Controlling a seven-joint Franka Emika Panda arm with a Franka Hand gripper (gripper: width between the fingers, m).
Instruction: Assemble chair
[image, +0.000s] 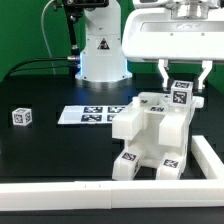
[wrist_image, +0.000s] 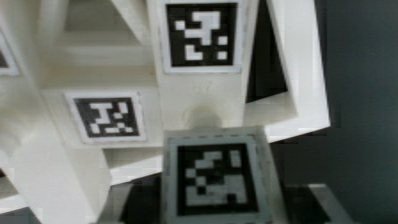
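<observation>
The partly built chair (image: 150, 135) is a chunky white block structure with black-and-white tags, standing on the black table at the exterior view's right. My gripper (image: 183, 86) hangs just above its top right corner. It is shut on a small white tagged chair piece (image: 181, 94), which touches or nearly touches the top of the structure. In the wrist view the held piece (wrist_image: 219, 172) fills the foreground between my gripper's (wrist_image: 222, 202) dark fingers. The chair's white bars with two tags (wrist_image: 201, 36) lie close behind it.
A small lone tagged cube (image: 21, 116) sits at the exterior view's left. The marker board (image: 88, 114) lies flat in front of the robot base (image: 101, 55). A white rail (image: 60, 187) borders the near edge and the right side (image: 208, 155).
</observation>
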